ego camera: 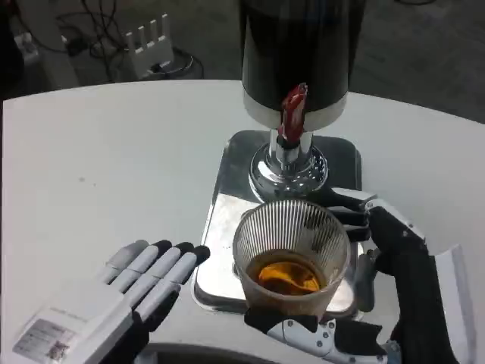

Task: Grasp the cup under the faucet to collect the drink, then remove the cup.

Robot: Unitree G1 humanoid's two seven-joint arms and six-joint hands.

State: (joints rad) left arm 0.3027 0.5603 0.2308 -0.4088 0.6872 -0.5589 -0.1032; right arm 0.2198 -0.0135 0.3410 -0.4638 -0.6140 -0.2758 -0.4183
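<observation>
A clear ribbed cup (pixel 292 250) with amber drink in its bottom stands over the front of the silver drip tray (pixel 227 205), below and in front of the faucet. My right hand (pixel 371 288) wraps around the cup from the right, thumb under its near side and fingers behind it. The dark drink dispenser (pixel 299 53) stands at the back with a red tap lever (pixel 293 112) above its chrome spout (pixel 288 163). My left hand (pixel 132 284) is held above the table left of the tray, fingers stretched out, holding nothing.
The white table (pixel 114 167) spreads wide to the left and behind. Beyond its far edge, on the floor, lie cables and a white router with upright antennas. The table's near edge runs just below both hands.
</observation>
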